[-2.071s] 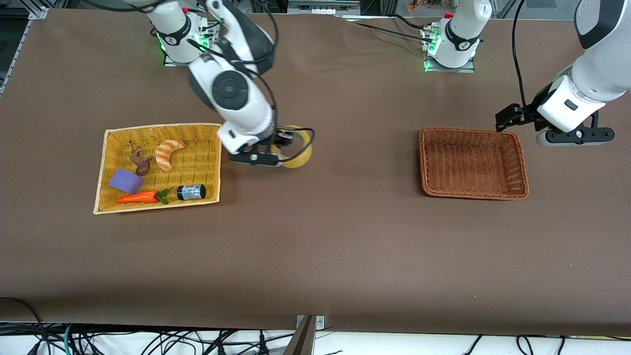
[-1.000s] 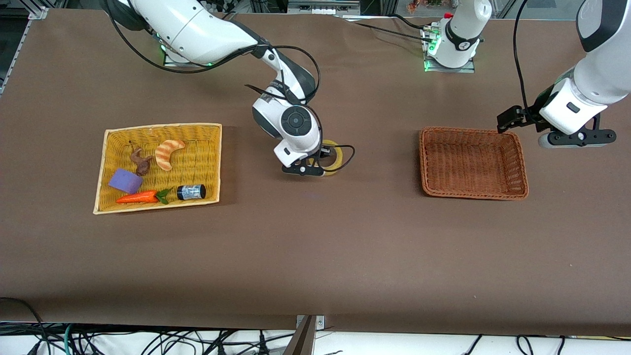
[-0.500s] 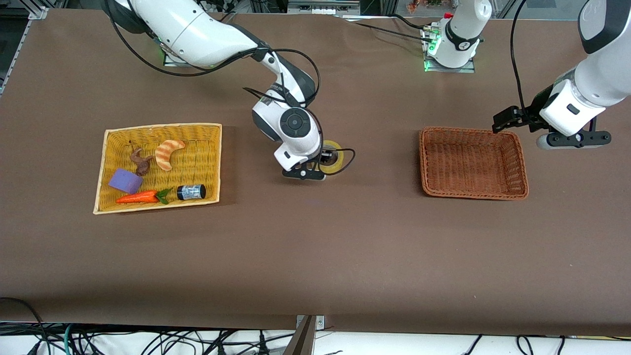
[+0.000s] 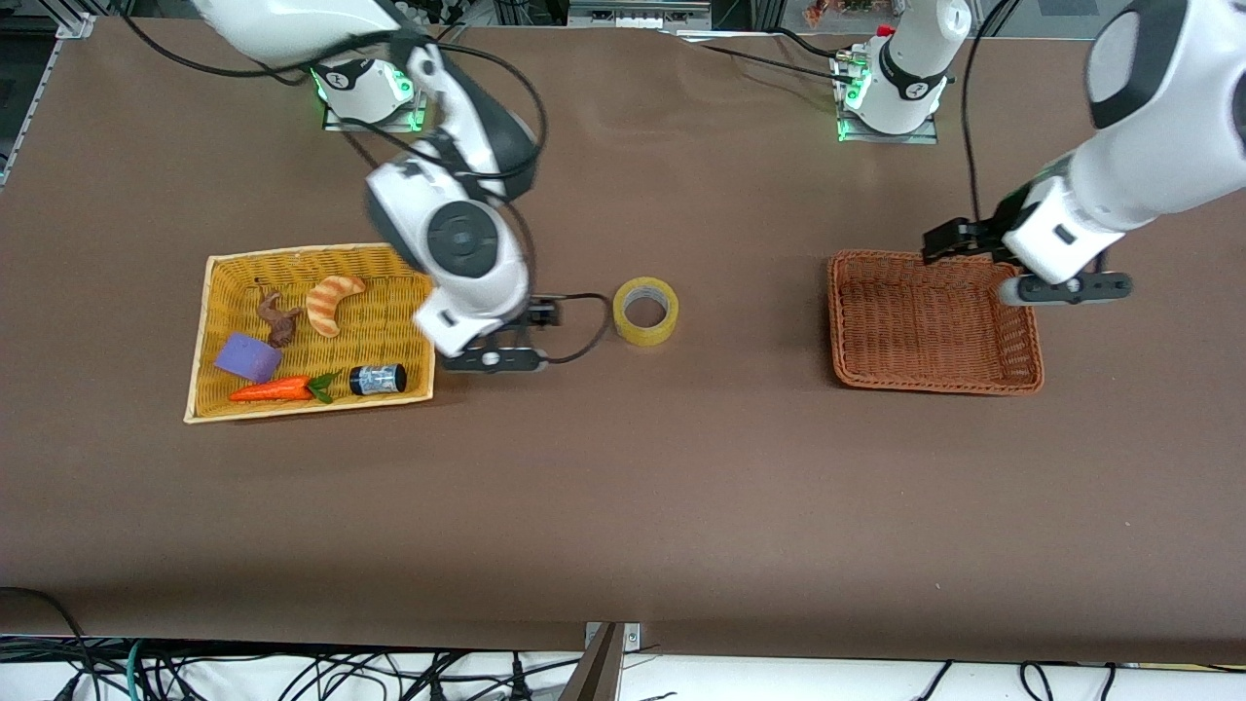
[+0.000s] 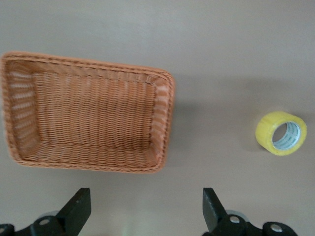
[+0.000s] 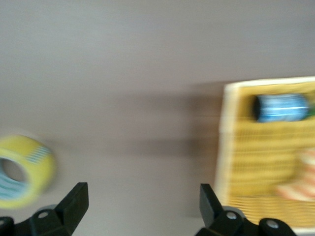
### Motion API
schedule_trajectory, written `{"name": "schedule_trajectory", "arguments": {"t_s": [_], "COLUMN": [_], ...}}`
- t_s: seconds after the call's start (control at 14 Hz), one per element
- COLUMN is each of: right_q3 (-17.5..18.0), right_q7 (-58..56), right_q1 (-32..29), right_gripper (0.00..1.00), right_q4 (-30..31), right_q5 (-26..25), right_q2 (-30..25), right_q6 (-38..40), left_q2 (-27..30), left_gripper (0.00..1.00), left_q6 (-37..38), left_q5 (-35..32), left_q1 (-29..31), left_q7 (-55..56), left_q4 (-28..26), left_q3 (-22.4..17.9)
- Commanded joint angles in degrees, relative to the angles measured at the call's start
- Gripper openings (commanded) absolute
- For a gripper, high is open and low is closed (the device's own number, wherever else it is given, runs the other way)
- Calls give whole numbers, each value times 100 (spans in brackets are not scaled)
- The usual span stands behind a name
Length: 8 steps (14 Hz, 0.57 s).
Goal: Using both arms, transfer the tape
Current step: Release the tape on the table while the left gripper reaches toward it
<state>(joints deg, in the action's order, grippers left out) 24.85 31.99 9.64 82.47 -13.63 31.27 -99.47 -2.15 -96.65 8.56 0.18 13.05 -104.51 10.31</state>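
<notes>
Item: roll of tape (image 4: 645, 310), lying flat near the middle of the table (image 4: 623, 506), between the two baskets, touching neither claw.

Change: right claw (image 4: 496, 346), clamped on the roll a second ago, is now hanging wide open and empty over bare table beside the yellow basket (image 4: 313, 255). Left claw (image 4: 1056, 277), open and empty, is now hovering over the brown basket's (image 4: 934, 380) corner, having come in from the table's end. Judgement: drop-off done, pickup falling to the left arm.

Surface: brown cloth. Yellow basket holding carrot (image 4: 273, 390), jar (image 4: 378, 379), croissant (image 4: 332, 302). Cables trailing below the near edge.
</notes>
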Motion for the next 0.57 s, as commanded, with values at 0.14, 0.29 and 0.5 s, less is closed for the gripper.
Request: {"name": "schedule_trajectory", "arguments": {"t_s": [0.14,0.29,0.5], "right_q3": [37,11,-77], "right_q7": [-1745,-2484,-3207], "right_q1": [-1401,-1893,-2719], "right_gripper": [100,100,100], "right_q4": [138,-46,-766], "right_q5": [447,501,763], "right_q2": [-762,-842,-842], "right_q6": [726,1173,1676], "left_q2": [-189,-189,-267], "left_gripper": [100,100,100], "left_q6": [-1176,-1976,-3277], "left_q5": [321,321,321], "left_q1": [-18,-27,-27], "left_q7": [820,1224,2356], "left_q4": [-568,-1096,-1791], "left_q3": [760,1068,1911]}}
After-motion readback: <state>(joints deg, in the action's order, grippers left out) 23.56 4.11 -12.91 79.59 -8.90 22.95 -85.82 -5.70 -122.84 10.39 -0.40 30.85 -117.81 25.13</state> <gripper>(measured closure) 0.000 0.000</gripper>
